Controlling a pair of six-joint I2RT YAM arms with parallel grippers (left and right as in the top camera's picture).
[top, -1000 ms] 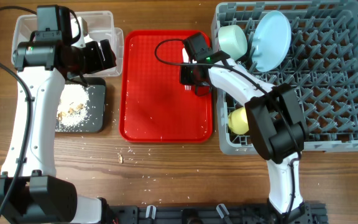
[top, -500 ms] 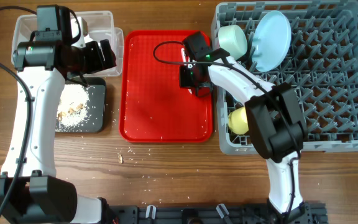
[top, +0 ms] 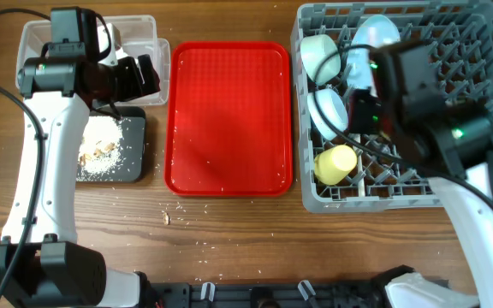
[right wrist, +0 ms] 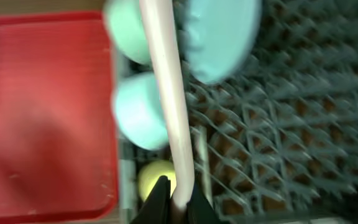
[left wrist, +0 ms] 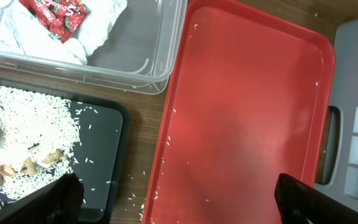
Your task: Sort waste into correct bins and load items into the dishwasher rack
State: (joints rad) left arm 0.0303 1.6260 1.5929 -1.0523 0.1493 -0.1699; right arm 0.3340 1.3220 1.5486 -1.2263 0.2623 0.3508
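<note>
Blurrily, right tool (right wrist: 178, 202) clamps a white utensil (right wrist: 166, 93), head cropped; left tool (left wrist: 179, 196) apart.

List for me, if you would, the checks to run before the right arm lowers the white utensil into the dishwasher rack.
1. Grip: ok. The right gripper pinches the white utensil by its handle.
2. Fork or spoon: cannot tell. The wrist view is blurred and the far end runs out of frame.
3. Free space in the dishwasher rack: ok. Its right side shows bare pegs.
4. Red tray free of dishes: ok. None lies on it.
5. Left gripper out of the way: ok. It is open and empty, over by the clear tub.
</note>
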